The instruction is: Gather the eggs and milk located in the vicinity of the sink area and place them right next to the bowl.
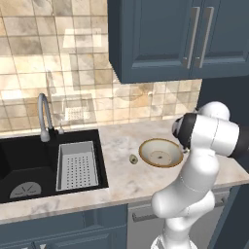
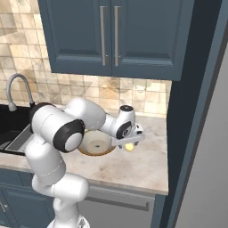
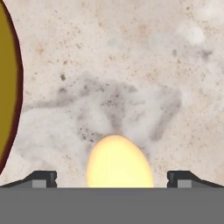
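Note:
A pale yellow egg lies on the marble counter just right of the bowl, a wide cream bowl with a brown rim. My gripper hangs low over this egg, open, one fingertip on each side of it and well apart from it. The bowl's edge curves along the left of the hand view. The black sink sits at the left. The milk is out of view.
A small dull round thing rests on the counter left of the bowl. A grey perforated strainer basket sits in the sink's right basin below the silver faucet. Blue wall cabinets hang overhead; a tall dark panel bounds the right.

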